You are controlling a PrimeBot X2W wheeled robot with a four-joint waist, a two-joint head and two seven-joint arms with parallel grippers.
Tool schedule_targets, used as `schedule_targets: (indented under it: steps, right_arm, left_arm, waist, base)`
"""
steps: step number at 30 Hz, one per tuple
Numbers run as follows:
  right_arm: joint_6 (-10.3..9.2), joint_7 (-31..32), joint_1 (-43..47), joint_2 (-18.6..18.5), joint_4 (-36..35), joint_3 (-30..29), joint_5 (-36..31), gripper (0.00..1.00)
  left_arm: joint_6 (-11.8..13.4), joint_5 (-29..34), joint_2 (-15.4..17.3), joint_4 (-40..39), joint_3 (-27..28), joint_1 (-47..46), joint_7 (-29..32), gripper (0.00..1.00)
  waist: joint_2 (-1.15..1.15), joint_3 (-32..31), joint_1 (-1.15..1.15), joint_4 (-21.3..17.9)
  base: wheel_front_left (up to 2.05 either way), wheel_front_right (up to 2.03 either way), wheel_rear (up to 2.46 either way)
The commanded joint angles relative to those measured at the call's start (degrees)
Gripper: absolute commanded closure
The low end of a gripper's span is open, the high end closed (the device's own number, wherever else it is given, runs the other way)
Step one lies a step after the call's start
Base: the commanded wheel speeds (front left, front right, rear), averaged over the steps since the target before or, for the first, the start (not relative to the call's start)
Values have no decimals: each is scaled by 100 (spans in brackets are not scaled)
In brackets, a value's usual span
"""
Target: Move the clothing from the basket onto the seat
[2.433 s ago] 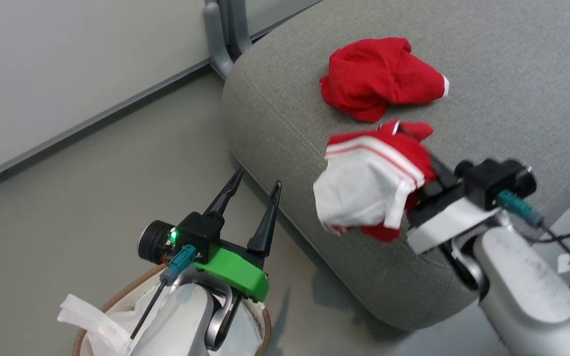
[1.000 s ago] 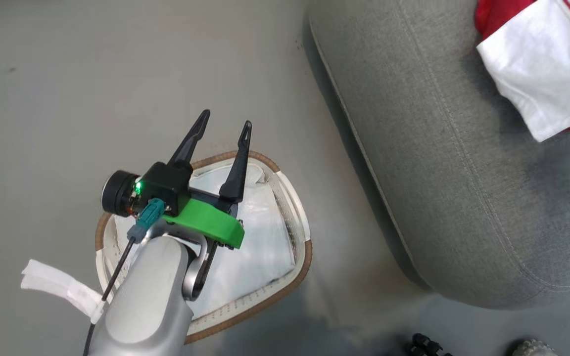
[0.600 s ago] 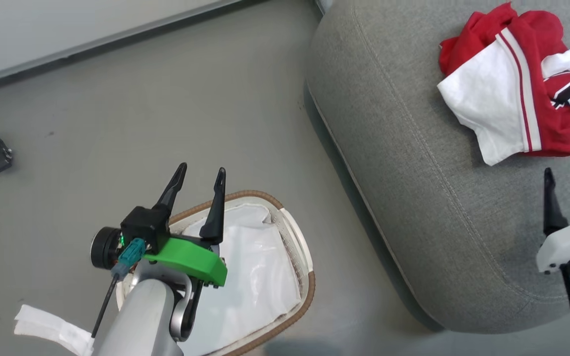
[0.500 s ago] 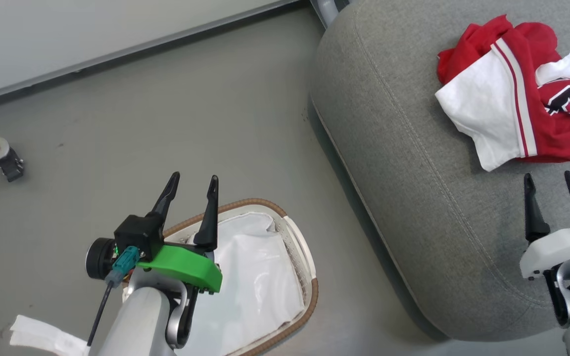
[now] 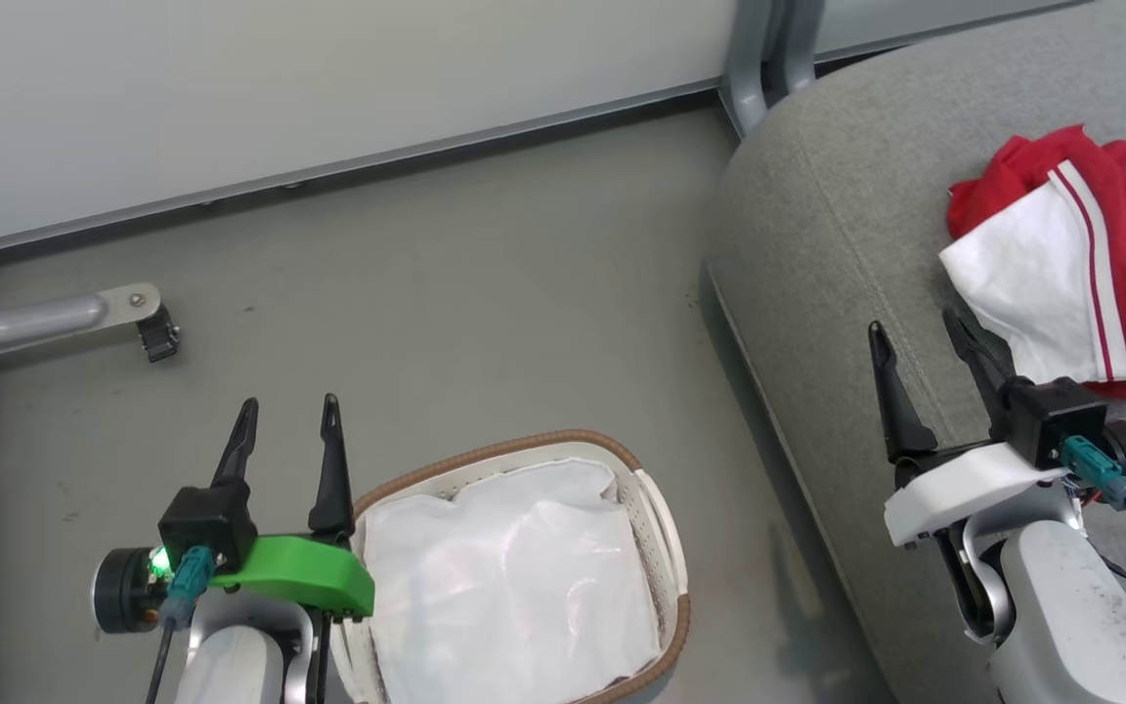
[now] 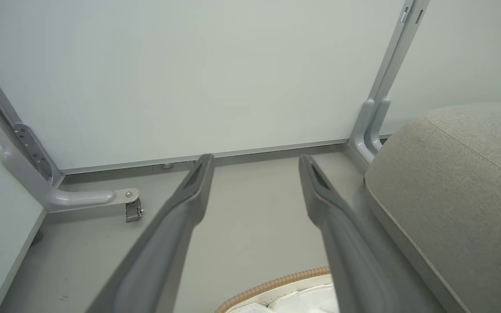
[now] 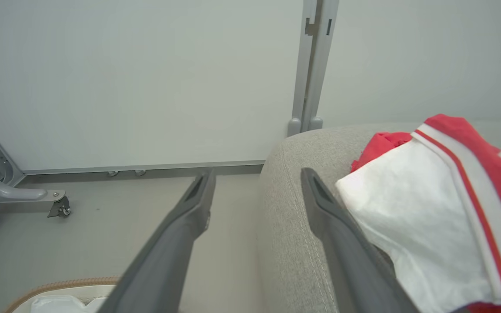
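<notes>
Right gripper (image 5: 913, 323) wide, perhaps against clothing (image 5: 1032, 284)

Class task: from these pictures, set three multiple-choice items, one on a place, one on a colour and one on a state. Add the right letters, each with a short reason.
1. Where does the garment lie?
A. on the seat
B. under the seat
C. on a shelf

2. What colour is the left hand's mount?
A. white
B. yellow
C. green

3. How is the right hand?
A. shut on the garment
B. open, holding nothing
C. shut, holding nothing

Answers:
1 A: it rests on top of the grey cushion.
2 C: the plate below that hand is bright green.
3 B: its fingers stand apart with nothing gripped.
</notes>
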Motion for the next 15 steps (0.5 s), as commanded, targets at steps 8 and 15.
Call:
schedule_targets:
  steps: [8,15]
  right_arm:
    - [-8,-27,385,163,55,-25,23,0]
    - [-8,-27,808,251,140,-113,-11,0]
  left_arm:
    - [1,117,16,32,295,532,-2,0]
    - [29,33,16,-37,509,982,-2,0]
  waist:
    - [0,-504,0,509]
    - [0,-768,0,502]
  base:
    - [0,0,0]
    - [0,0,0]
